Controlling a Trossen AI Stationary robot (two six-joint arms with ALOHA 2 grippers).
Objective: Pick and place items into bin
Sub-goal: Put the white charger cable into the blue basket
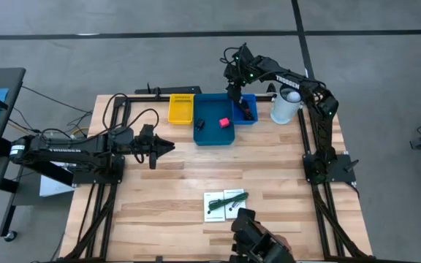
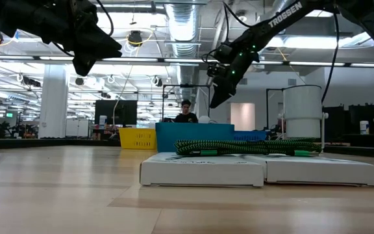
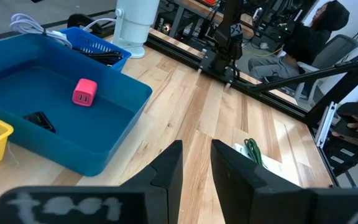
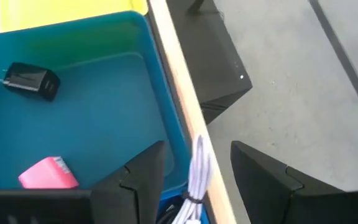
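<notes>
Pink-red block [image 1: 224, 122] and a small black piece [image 1: 199, 124] lie in the blue bin [image 1: 214, 135], just below the right claw [image 1: 234, 93], whose fingers stand parted around a white cable [image 4: 197, 171], not visibly pinching it. "TROSSEN" reads along that arm. A yellow basket [image 1: 180, 109] sits beside the bin. The left claw [image 1: 168, 147], narrowly parted and empty, hovers well away from the white cards [image 1: 224, 204] under the green cord [image 1: 231, 198] on the counter [image 1: 167, 190].
</notes>
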